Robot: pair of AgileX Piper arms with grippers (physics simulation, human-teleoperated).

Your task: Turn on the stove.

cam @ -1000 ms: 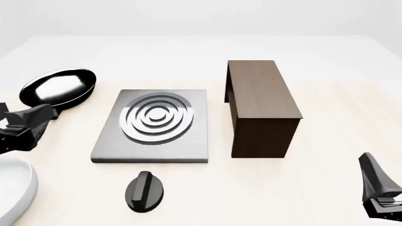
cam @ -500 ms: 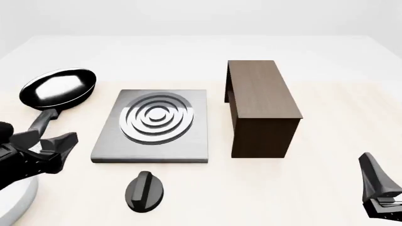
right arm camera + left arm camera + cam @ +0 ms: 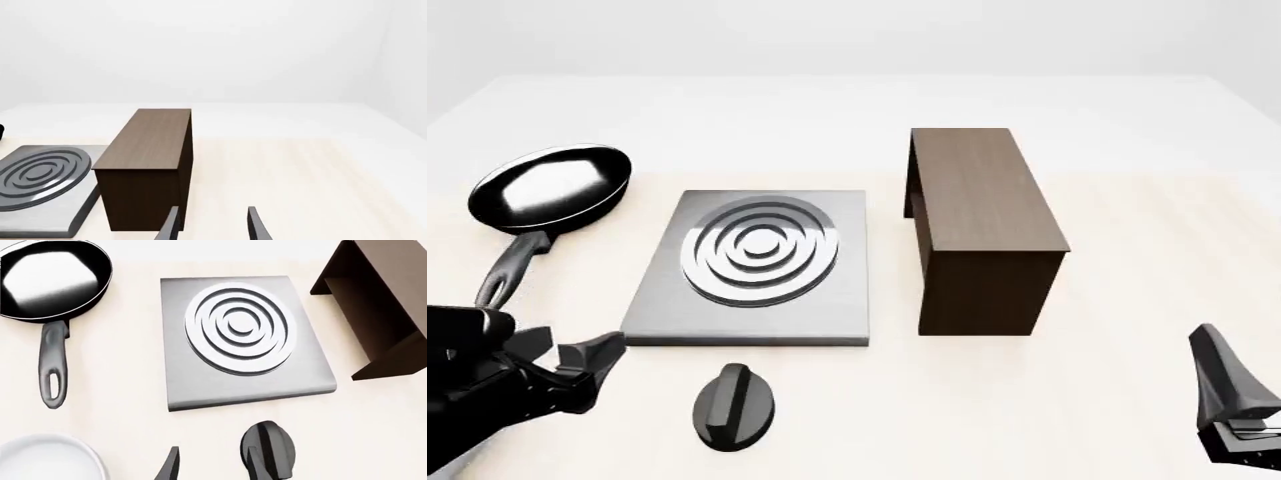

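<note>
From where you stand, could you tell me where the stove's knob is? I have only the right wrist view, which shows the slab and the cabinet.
Observer: The knob lies on the table just in front of the stove slab, apart from its near edge.
Operator: Thank you. Is the left gripper near it?
Observer: Yes, the left gripper is to the knob's left, fingers spread, not touching it.
Operator: Is anything else on that side?
Observer: A black frying pan sits left of the slab, with its handle pointing toward us.

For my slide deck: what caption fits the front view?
Left hand nears the stove's knob; right hand idles beside the cabinet.
</note>
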